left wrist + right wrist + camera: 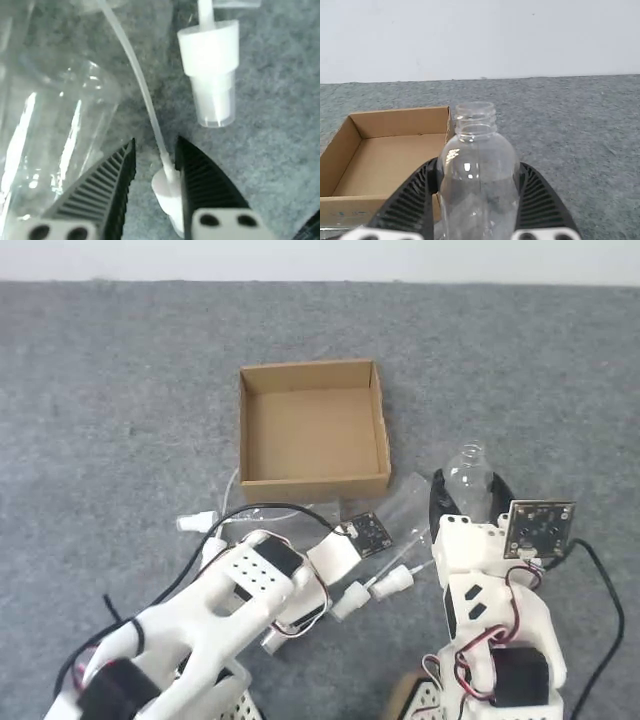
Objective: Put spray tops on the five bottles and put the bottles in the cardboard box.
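Firmly clamped in the right gripper (477, 171), an uncapped bottle (475, 150) stands upright. The left gripper (155, 145), fingers (202, 185) narrowly parted, straddles a spray top (167, 189).

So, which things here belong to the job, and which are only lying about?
Job: cardboard box; bottle in the right gripper; spray tops; lying bottle.
Lying about: black cable; grey carpet.
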Motion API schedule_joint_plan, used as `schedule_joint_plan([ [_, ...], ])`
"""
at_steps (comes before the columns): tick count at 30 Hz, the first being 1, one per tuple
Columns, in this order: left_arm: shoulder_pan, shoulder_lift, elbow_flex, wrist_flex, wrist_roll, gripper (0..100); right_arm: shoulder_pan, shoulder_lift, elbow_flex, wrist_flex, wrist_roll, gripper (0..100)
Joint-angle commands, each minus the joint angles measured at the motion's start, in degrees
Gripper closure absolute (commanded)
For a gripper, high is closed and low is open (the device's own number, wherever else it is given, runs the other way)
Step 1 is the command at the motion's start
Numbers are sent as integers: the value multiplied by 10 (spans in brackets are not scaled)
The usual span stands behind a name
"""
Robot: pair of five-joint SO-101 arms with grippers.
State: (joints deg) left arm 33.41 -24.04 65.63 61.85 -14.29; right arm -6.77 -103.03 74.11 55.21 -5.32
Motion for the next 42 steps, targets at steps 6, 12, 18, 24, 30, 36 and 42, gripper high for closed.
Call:
schedule_joint_plan([
  [6,3,15,-9,-18,-4,988,10,-10,-4,-20,-10,965],
  [12,3,14,-20,-10,-7,988,10,-10,-4,-20,-10,965],
  [18,-3,14,-112,105,-7,988,9,-10,-4,-20,-10,965],
  [24,-3,14,-188,185,-5,988,9,-10,-4,-20,-10,965],
  [30,-3,14,-240,273,-8,988,9,-10,-4,-20,-10,965],
  [36,-56,14,-307,343,-15,988,10,-10,-4,-20,-10,965],
  [42,-156,14,-363,377,-70,988,7,-10,-4,-20,-10,964],
])
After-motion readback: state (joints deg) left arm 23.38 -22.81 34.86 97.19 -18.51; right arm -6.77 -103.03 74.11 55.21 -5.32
